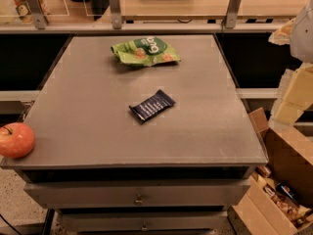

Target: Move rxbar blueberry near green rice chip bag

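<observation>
**Three items on a grey bench**

The rxbar blueberry, a navy wrapper with rows of white lettering too small to read, lies near the centre of the bench. The green rice chip bag, with large white letters, lies well apart toward the far edge. A red apple sits at the near left corner. The gripper hangs beyond the right edge, and its jaws stand open.

apple at near left corner, we see it cut by left edge | gripper beyond far right corner, cut by right edge | rxbar blueberry lettering too small for us to read
</observation>
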